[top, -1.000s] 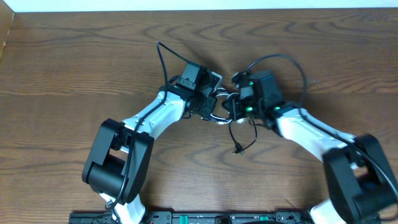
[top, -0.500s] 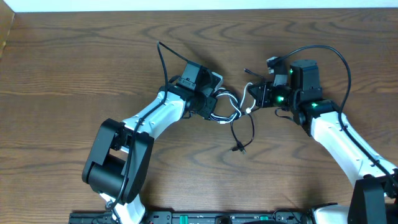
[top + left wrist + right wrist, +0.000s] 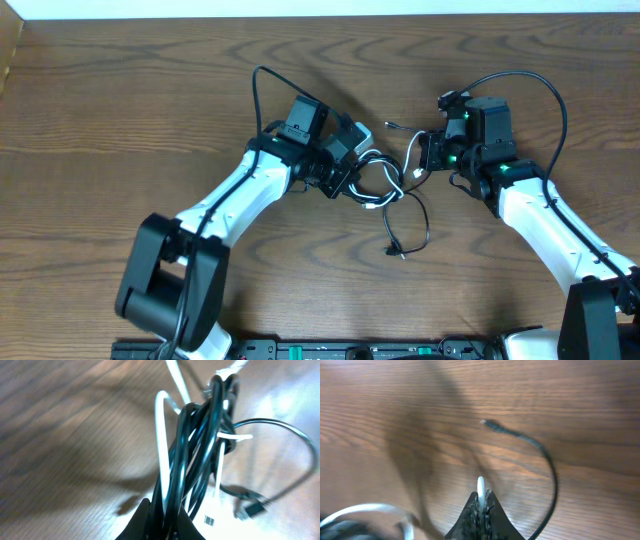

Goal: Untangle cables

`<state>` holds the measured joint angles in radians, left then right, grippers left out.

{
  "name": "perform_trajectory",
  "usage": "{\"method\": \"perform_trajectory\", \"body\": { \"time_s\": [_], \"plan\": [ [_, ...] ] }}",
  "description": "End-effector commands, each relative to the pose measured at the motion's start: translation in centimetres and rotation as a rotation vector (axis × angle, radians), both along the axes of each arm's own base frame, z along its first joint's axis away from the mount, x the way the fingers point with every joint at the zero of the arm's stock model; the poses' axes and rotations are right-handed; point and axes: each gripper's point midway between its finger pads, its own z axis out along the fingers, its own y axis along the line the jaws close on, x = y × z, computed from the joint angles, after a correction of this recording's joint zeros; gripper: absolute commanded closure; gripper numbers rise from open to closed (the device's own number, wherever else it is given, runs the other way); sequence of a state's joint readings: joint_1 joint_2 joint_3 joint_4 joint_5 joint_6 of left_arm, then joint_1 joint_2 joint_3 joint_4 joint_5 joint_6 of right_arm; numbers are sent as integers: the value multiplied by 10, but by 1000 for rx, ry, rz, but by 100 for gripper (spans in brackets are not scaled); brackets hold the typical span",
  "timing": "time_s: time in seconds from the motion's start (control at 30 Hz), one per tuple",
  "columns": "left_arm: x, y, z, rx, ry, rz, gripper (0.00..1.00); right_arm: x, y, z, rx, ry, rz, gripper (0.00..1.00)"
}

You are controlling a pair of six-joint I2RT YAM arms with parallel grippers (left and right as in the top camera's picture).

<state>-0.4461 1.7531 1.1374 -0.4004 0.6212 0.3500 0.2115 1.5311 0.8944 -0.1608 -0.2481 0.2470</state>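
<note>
Fingertips of left pincer [image 3: 166, 519] sit at bottom centre of my left wrist view, clamped on the black cable [image 3: 200, 445]. Several of its strands are bunched together and rise from the tips to top centre. White cable [image 3: 161, 435] runs up with that bunch, touching it. I see one strand on its left edge and another on the right, ending in a white plug at lower centre-right. Further out, one black loop swings to the right edge and comes back to a dark plug at lower right, blurred, over the bench [image 3: 60, 435].

In my right wrist view the right pincer [image 3: 481, 505] is at bottom centre, tips together on the white cable, with a short bit poking up past them. More white curves off at lower left, blurred. Beyond, a black cable end arcs over the wood from lower right up to a small plug just above centre.

From overhead, a loose black loop and plug lie lowest, just below frame centre. Above that, the tangle of both cables sits at centre, between the two pincers. A thin black end lies just upper left of the right pincer.
</note>
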Motion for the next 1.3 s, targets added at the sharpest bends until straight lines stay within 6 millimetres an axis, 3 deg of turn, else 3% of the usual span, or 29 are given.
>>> {"method": "perform_trajectory", "body": {
  "time_s": [0.0, 0.43, 0.7, 0.83, 0.97, 1.07, 1.2, 1.27],
  "plan": [
    [-18, -13, 27, -124, -13, -113, 93, 4, -11, -5, -76, -18, -11, 99],
    [-13, -17, 37, -152, -46, -107, 93, -6, 23, -39, 53, 79, 144, 99],
    [16, -15, 41, -135, -88, 39, 93, -25, 41, -72, 165, 234, 194, 98],
    [36, -1, 34, -59, -112, 179, 93, -36, 47, -70, 214, 278, 229, 97],
    [36, 0, 34, -56, -110, 180, 93, -44, 58, -62, 286, 292, 284, 95],
    [35, 0, 33, -52, -107, 180, 92, -43, 56, -64, 274, 296, 273, 90],
    [35, 0, 33, -51, -105, 180, 92, -37, 46, -65, 257, 285, 241, 70],
    [35, 0, 32, -50, -103, 180, 93, -32, 40, -63, 260, 277, 225, 65]
  ]
}}
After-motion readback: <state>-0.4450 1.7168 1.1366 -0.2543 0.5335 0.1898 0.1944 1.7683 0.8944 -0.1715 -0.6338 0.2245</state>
